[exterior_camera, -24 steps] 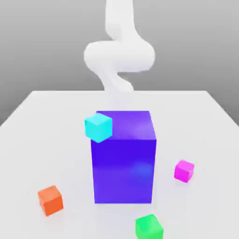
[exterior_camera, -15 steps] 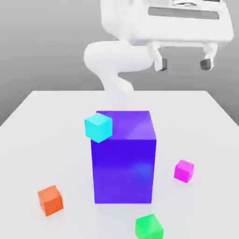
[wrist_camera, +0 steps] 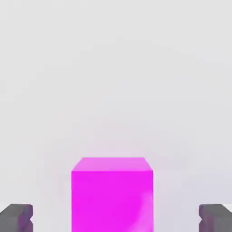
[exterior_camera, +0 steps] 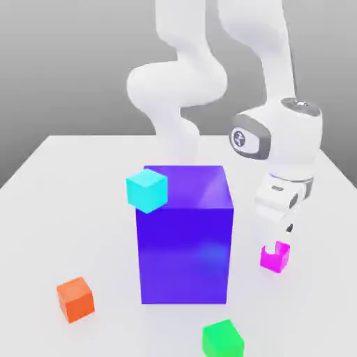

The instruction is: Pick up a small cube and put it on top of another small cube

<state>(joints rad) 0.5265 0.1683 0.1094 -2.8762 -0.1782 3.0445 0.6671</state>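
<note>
Block (exterior_camera: pixel 185 254) stood on table (exterior_camera: pixel 70 209); first cube (exterior_camera: pixel 75 300) lay to exterior view's left, second cube (exterior_camera: pixel 275 260) right, third cube (exterior_camera: pixel 223 339) before.

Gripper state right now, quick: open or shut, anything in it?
Gripper: jaws open, holding nothing; the magenta cube sits between them with a gap on each side.

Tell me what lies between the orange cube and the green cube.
In the exterior view, the lower front of the blue block stands partly between the orange cube and the green cube, set farther back; the direct stretch is bare table.
</note>
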